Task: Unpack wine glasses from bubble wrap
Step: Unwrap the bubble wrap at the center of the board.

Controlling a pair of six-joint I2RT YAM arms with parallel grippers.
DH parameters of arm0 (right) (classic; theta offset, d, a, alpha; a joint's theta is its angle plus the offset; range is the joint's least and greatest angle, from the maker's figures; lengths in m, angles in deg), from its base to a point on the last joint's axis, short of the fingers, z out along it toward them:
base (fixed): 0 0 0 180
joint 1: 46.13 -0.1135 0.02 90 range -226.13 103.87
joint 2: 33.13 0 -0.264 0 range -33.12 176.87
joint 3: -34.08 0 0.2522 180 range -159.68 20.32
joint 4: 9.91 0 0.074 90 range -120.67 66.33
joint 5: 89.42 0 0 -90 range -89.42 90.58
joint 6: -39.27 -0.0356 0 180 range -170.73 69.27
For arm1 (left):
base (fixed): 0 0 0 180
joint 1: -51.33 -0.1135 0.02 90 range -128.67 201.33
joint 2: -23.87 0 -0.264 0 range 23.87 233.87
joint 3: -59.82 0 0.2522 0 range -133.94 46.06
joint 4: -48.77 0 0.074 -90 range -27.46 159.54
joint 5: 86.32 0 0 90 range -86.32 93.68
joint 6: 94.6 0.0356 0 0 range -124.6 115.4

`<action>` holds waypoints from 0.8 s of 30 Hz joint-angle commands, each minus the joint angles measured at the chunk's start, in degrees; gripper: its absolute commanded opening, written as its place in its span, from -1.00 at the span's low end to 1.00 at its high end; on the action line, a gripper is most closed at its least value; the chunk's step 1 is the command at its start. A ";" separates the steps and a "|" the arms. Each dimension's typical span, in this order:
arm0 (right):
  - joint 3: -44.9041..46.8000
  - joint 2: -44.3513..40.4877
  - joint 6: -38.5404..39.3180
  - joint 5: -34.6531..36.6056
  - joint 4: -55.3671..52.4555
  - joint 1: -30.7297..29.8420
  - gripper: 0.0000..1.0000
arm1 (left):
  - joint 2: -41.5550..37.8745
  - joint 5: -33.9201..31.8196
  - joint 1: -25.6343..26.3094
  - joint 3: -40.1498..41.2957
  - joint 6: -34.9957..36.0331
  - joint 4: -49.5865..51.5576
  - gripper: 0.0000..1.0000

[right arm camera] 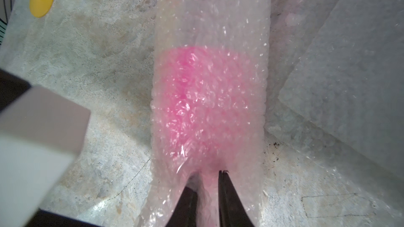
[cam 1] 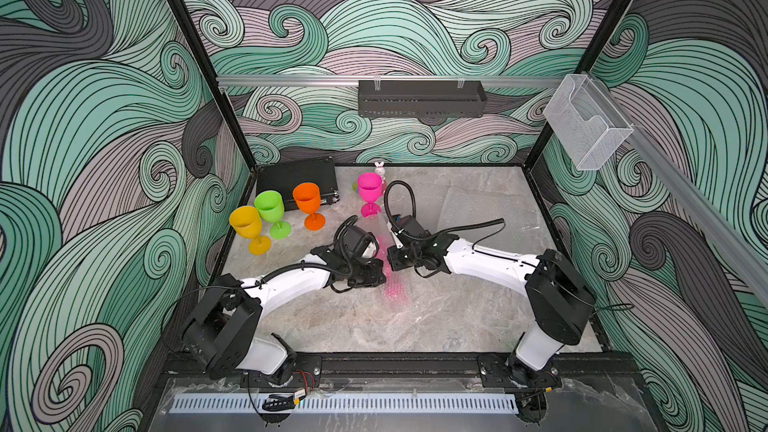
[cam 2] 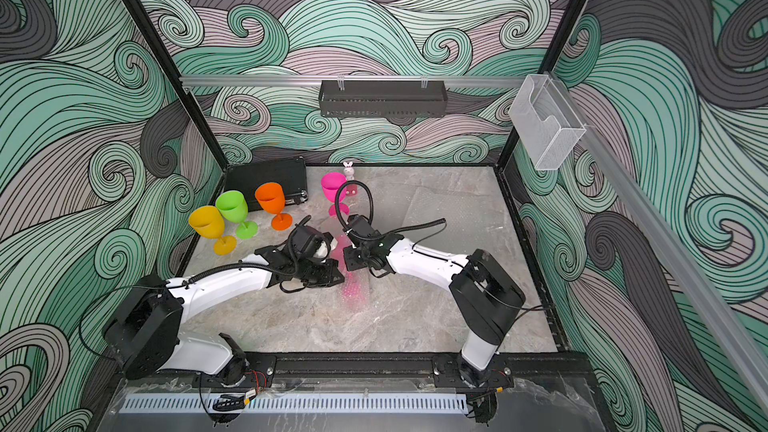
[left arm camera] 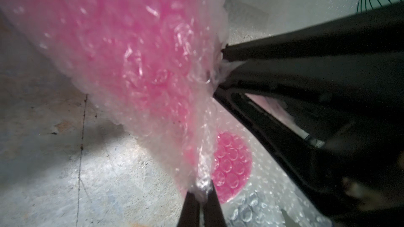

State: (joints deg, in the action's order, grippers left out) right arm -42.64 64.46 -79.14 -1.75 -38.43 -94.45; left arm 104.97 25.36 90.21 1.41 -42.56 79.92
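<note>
Roll: we find one bubble wrap roll (cam 1: 394, 295) lying at table (cam 1: 374, 334) centre, its length on the 12-to-6 o'clock line.
Contents: a wrapped pink goblet (right arm camera: 203, 105) shows through the wrap, fully enclosed.
Left gripper (left arm camera: 201, 189): at the roll's 9 o'clock side; fingers together, pinching a fold of wrap.
Right gripper (right arm camera: 207, 173): at the roll's 3 o'clock side; fingers part open, astride a fold of wrap.
Unwrapped goblets: yellow goblet (cam 1: 247, 222), green goblet (cam 1: 270, 206), orange goblet (cam 1: 307, 198) and standing pink goblet (cam 1: 370, 187) are upright, from 10 to 12 o'clock.
Loose sheets (cam 1: 469, 205): we see them flat at 1 o'clock.
</note>
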 commanded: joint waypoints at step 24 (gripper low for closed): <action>8.61 -3.01 -17.65 -14.23 23.72 7.36 -0.66 | -0.44 0.10 0.42 3.07 0.23 0.63 -1.00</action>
State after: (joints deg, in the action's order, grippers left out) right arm -34.24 63.78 -94.37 -16.57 -21.21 -88.33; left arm 104.97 24.72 90.21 3.47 -42.58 77.30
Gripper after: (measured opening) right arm 0.173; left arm 0.049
